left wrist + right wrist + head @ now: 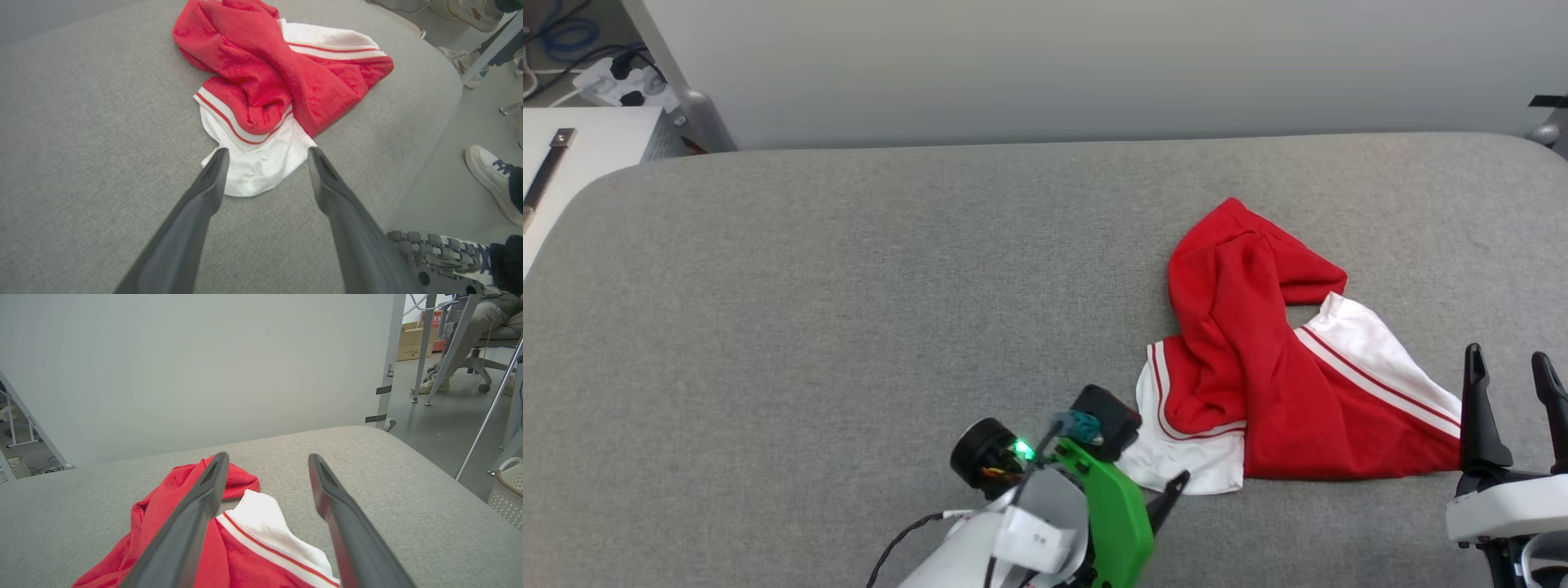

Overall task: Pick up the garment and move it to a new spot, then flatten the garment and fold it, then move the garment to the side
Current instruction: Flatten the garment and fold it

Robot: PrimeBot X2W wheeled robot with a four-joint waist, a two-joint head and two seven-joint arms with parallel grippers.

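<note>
The garment (1258,384) lies crumpled on the right half of the grey padded table (849,327). It is red, with white sleeves edged in red-and-white stripes, and its lettering is hidden in the folds. My left gripper (267,154) is open low over the table, its fingertips on either side of the near white sleeve (257,171). The right gripper (1511,363) stands open just right of the garment, just past the other white sleeve (265,514), with nothing between its fingers.
A pale wall (1094,65) runs behind the table. A white side table (588,155) with a dark strap stands at the far left. People's shoes (490,179) are on the floor past the table's right edge, and a white basket (506,486) stands there too.
</note>
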